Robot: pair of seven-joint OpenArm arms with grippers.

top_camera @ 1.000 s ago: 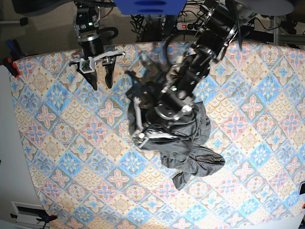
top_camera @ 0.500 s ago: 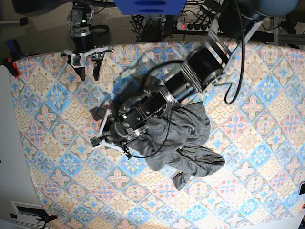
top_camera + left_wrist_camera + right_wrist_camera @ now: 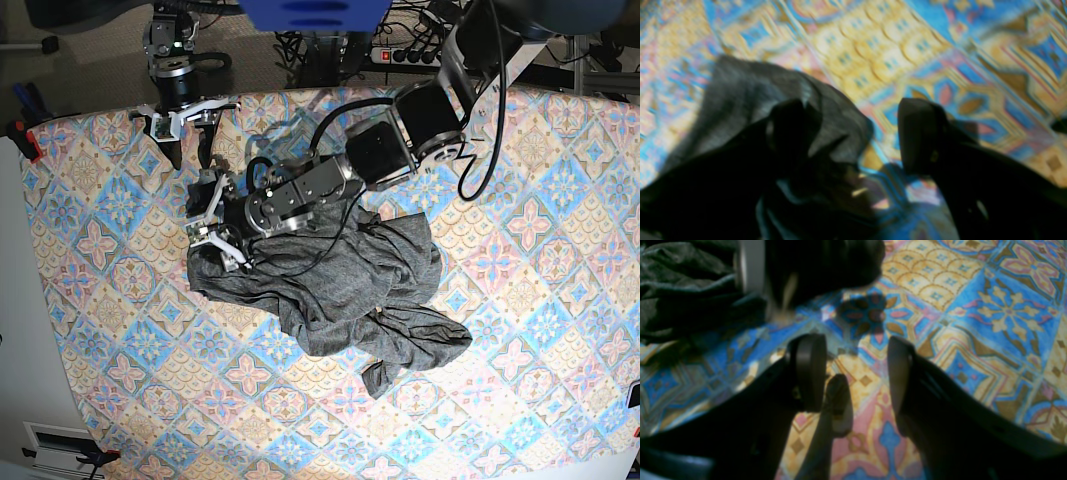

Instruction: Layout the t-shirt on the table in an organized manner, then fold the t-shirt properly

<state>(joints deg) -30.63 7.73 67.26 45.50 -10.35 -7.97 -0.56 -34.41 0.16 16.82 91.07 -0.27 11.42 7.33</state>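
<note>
The dark grey t-shirt [image 3: 340, 290] lies crumpled on the table [image 3: 520, 260], with one corner pulled out to the left. My left gripper [image 3: 212, 225] is well above the table near that corner. In the left wrist view its fingers stand wide apart, so the left gripper [image 3: 853, 133] is open. Shirt fabric [image 3: 740, 100] drapes over and around one of its fingers [image 3: 786, 126], and patterned cloth shows in the gap. My right gripper [image 3: 190, 150] hovers near the back left edge, apart from the shirt. The right gripper [image 3: 853, 373] is open with only table between its fingers, and the t-shirt [image 3: 673, 280] lies off to its upper left.
A power strip and cables [image 3: 400, 52] lie beyond the table's back edge. A blue part [image 3: 310, 12] hangs at the top. A red clamp [image 3: 25, 140] sits on the left edge. The left arm [image 3: 420, 125] reaches across the back of the table.
The left arm dragged the shirt's corner leftward across the table, spreading the cloth, then opened its jaws. The right gripper drew back toward the back left edge.
</note>
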